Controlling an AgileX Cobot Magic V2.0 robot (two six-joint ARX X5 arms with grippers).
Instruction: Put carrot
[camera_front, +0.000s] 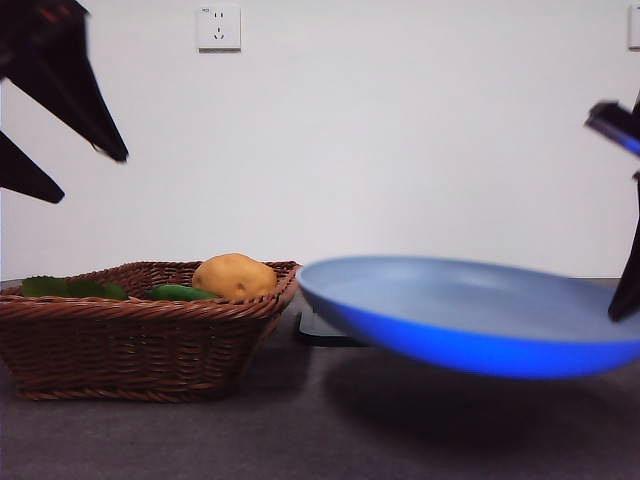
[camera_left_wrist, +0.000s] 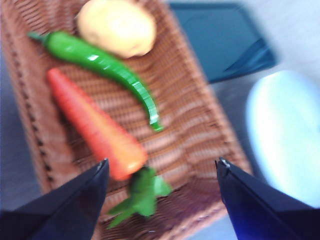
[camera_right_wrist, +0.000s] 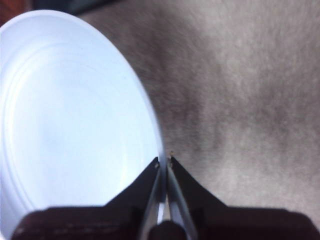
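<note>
The left gripper hovered, jaws spread, over the glossy red-orange carrot in the brown wicker basket — the right gripper pinched the blue plate's rim.

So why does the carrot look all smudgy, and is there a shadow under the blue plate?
Left wrist view: the carrot and wicker basket are blurred. Front view: the blue plate, held off the table by the right gripper, casts a soft dark shadow below.

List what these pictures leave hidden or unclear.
- Carrot: the basket wall hides its body in the front view; only leaves peek over the rim. The left wrist view is blurred.
- Plate: cut off at the front view's right edge.
- Dark tray: mostly behind the plate.
- Left gripper: its height above the carrot is unclear.
</note>
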